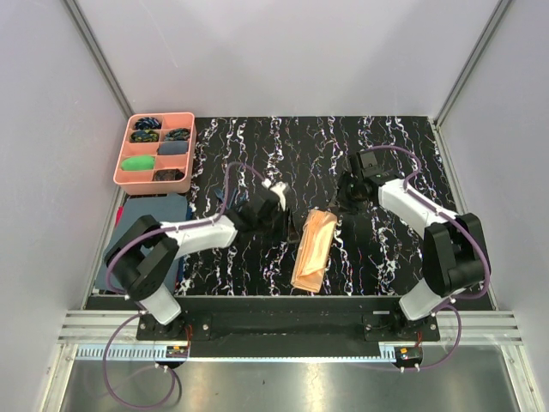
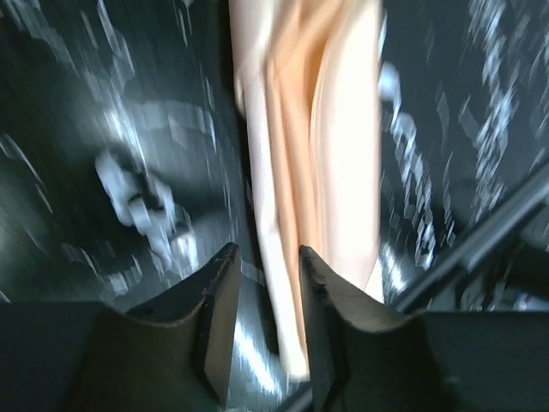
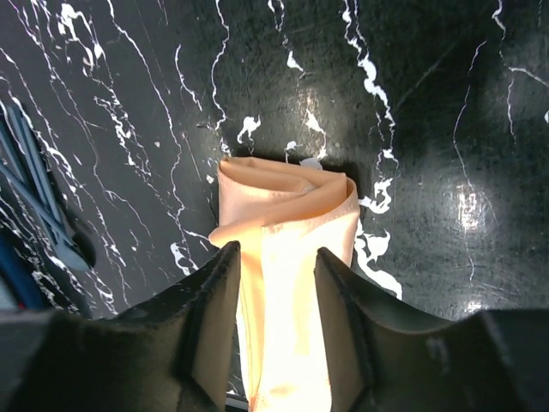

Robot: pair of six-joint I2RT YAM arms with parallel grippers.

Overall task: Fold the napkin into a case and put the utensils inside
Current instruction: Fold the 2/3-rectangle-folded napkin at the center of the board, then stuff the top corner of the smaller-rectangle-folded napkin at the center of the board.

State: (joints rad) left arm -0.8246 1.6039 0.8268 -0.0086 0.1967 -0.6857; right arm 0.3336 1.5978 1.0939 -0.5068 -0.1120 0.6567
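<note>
Napkin (image 1: 313, 249) folded into case, frame centre; utensils (image 3: 39, 193) not in yet. Left claw (image 2: 268, 257), right claw (image 3: 276, 253) open, straddling it.

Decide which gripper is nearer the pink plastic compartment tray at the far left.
Left. The left gripper is right of the pink tray, beside the folded peach fabric napkin; the right gripper is farther right, at that napkin's far end.

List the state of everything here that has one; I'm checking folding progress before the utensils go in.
Napkin: folded into a narrow layered strip, lying flat.
Utensils: lying loose, outside the napkin.
Left gripper: open, close beside the napkin.
Right gripper: open, over the napkin's end.
Pink tray: bundles in its compartments.
</note>
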